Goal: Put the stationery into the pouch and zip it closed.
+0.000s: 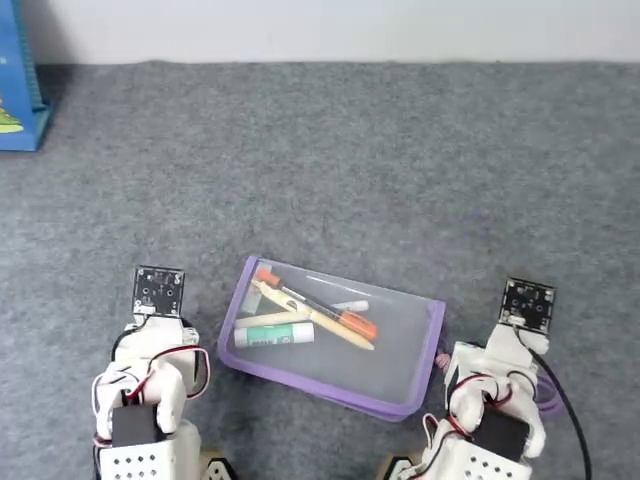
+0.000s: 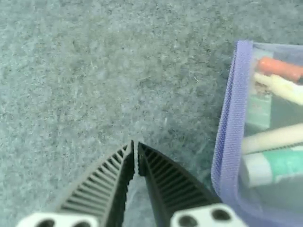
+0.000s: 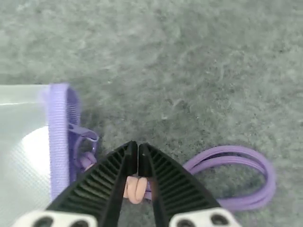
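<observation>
Purple-trimmed pouch [image 1: 400, 360] is judged packed and zipped; with left gripper [image 2: 136, 156] and right gripper [image 3: 138, 153] closed beside it, only withdrawal is called for.

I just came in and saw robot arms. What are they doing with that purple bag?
Two robot arms are packing a pouch. The pens and glue stick already lie inside it on the grey mat. The right gripper has its fingers shut on a pink loop by the zipper end, and the zip looks closed. The left gripper is shut beside the pouch's other end, holding nothing.
</observation>
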You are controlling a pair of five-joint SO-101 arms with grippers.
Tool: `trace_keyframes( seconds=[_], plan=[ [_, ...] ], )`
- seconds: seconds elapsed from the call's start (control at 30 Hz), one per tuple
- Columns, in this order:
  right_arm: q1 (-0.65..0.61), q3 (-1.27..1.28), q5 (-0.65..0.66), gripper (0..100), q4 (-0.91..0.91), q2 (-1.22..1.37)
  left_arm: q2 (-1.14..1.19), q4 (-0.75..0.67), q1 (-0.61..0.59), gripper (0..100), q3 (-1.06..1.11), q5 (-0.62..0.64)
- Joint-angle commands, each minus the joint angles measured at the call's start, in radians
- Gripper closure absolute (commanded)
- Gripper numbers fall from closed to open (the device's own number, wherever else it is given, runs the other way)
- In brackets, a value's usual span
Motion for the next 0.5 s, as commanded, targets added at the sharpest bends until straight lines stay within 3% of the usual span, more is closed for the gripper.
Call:
trace_keyframes(
  seconds=[0.0, 0.23, 0.47],
  plan=[
    [0.016, 0.078, 0.000, 99.0, -0.107, 0.005, -0.008, -0.011, -0.008, 99, -0.008, -0.017],
    [0.015, 0.072, 0.000, 99.0, -0.108, 0.008, -0.008, 0.069, -0.003, 99, -0.010, -0.017],
    [0.018, 0.072, -0.002, 99.0, 0.018, 0.001, -0.008, 0.069, -0.008, 99, -0.010, -0.017]
  ],
)
